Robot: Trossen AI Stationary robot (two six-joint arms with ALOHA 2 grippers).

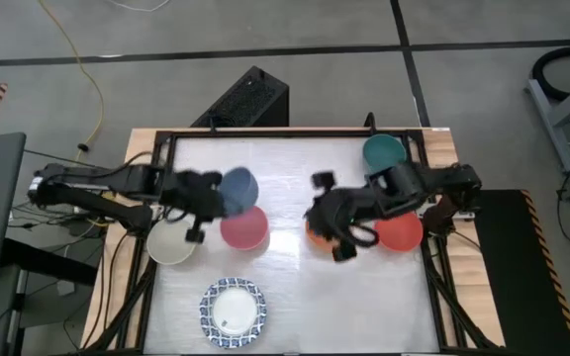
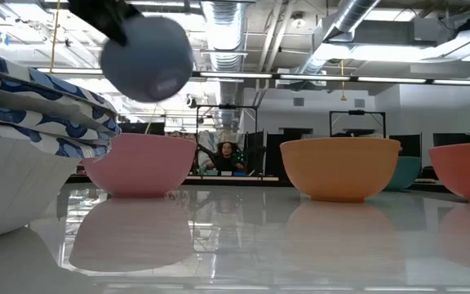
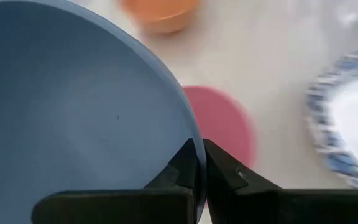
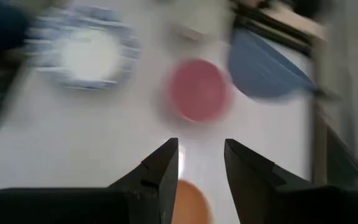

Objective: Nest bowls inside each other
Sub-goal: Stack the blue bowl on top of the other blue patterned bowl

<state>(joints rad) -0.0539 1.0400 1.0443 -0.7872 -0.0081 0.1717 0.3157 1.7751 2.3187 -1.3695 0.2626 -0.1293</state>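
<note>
My left gripper [image 1: 209, 198] is shut on a plain blue bowl [image 1: 237, 188], which hangs in the air [image 2: 147, 57] over the table's left middle, just beyond the pink bowl [image 1: 243, 228]. A cream bowl [image 1: 171, 243] stands left of the pink one. A stack of white bowls with blue-patterned rims [image 1: 233, 307] stands near the front edge. My right gripper [image 4: 201, 158] is open with nothing between its fingers, above the orange bowl [image 4: 188, 202]. A red bowl [image 1: 401, 233] and a teal bowl [image 1: 382, 150] stand at the right. My left gripper pinches the blue bowl's rim [image 3: 195, 163], with one finger inside the bowl and one outside. The fingers come from the table's left, slanting down. The bowl is lifted clear of the table and tilted, its base [image 2: 163, 82] turned partly down and to the side.
A dark frame [image 1: 265, 136] runs round the white table top. The middle strip between the pink bowl and the orange bowl [image 2: 341, 167] is bare. A person [image 2: 228, 155] sits in the room far behind the table.
</note>
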